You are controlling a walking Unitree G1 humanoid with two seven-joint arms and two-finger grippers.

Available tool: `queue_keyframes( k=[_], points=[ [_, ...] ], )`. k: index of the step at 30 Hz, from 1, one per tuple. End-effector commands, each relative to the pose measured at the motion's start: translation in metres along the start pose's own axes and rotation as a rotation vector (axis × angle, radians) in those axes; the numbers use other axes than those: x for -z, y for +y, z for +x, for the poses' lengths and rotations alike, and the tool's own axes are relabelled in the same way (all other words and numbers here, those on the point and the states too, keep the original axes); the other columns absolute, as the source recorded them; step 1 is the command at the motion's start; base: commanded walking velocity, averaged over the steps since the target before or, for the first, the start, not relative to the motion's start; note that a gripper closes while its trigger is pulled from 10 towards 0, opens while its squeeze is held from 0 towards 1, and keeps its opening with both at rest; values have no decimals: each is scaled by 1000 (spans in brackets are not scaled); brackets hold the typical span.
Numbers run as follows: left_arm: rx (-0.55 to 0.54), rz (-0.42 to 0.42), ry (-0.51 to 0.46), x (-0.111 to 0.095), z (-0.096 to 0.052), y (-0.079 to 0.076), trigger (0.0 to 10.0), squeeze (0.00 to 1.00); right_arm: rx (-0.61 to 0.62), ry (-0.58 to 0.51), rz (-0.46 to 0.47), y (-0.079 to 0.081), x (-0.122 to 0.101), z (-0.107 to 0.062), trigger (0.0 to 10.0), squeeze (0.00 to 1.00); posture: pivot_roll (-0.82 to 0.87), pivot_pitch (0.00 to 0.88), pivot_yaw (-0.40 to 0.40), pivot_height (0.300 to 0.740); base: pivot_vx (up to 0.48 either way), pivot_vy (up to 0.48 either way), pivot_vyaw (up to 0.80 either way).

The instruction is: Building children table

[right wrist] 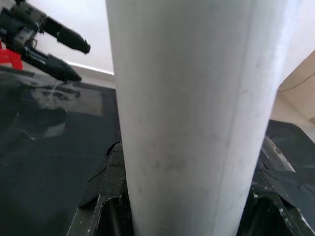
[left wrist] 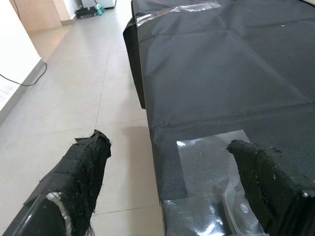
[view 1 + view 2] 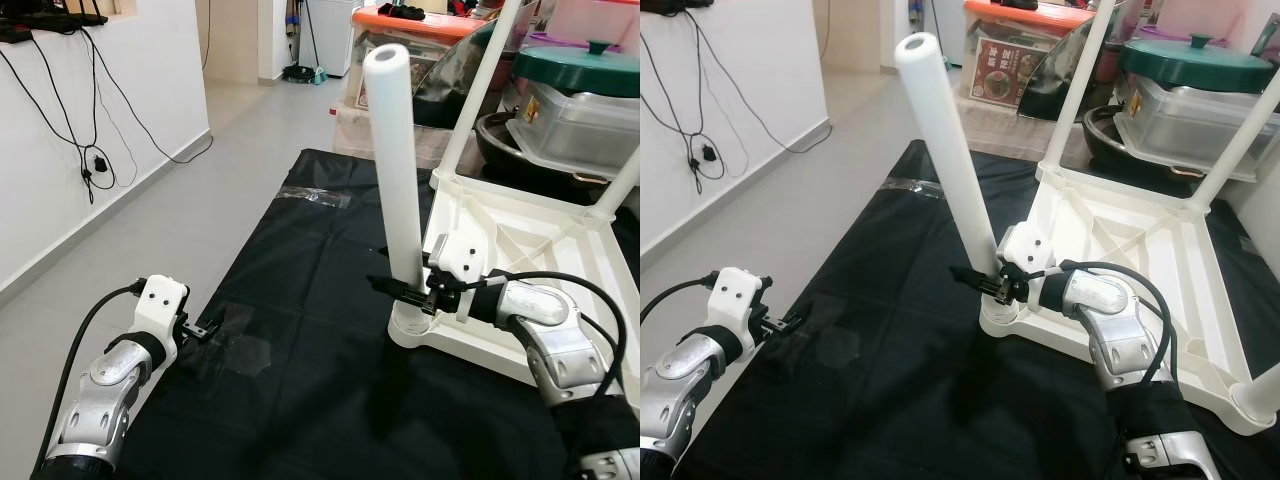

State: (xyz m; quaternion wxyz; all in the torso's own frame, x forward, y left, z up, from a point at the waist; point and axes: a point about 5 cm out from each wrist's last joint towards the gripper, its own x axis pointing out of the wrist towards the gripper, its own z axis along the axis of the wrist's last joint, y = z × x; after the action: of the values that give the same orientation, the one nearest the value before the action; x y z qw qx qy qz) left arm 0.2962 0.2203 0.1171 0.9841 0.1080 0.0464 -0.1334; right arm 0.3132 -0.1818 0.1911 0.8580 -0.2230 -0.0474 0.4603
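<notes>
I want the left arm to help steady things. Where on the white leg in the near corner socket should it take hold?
Probably mid-shaft of the white leg, from the robot's left: it stands near upright, round and bare there, while the right gripper clamps it just above the socket. The left gripper hangs open over the black sheet.

Head eyes look down; wrist cameras close.
</notes>
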Motion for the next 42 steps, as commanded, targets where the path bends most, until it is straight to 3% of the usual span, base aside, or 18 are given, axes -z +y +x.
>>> queue_keyframes(
  k=[1,9,13,17,19,24,25,30,34,42],
  points=[
    [1,7,2,0,0,1,10000,0,-24,21,-3,4,6,-1,0,0,144,0,-109,740,0,0,0],
    [-3,2,5,2,-2,0,10000,0,-30,32,-1,0,12,-2,0,0,146,0,-117,740,0,0,0],
    [-2,-4,5,2,-2,-1,10000,0,-61,-50,153,3,11,4,0,0,151,0,-120,740,0,0,0],
    [-4,-6,4,1,-2,0,10000,0,-98,-85,201,6,8,6,0,0,155,0,-123,740,0,0,0],
    [-11,-7,4,1,-4,2,10000,0,-174,-135,245,17,1,9,0,0,159,0,-129,740,0,0,0],
    [-15,-10,7,3,-6,2,10000,0,-234,-169,270,36,-4,11,0,0,160,0,-131,740,0,0,0],
    [-14,-10,12,4,-7,1,10000,0,-256,-181,278,49,-5,10,0,0,154,0,-127,740,0,0,0],
    [-10,-13,14,4,-6,0,10000,0,-271,-191,306,60,-5,8,0,0,146,0,-122,740,0,0,0],
    [-4,-13,13,4,-3,0,10000,0,-233,-225,325,63,-9,7,0,0,135,0,-112,740,0,0,0],
    [2,-11,13,3,-1,-1,10000,0,-81,-234,370,50,-3,1,0,0,128,0,-107,740,0,0,0]
  ],
)
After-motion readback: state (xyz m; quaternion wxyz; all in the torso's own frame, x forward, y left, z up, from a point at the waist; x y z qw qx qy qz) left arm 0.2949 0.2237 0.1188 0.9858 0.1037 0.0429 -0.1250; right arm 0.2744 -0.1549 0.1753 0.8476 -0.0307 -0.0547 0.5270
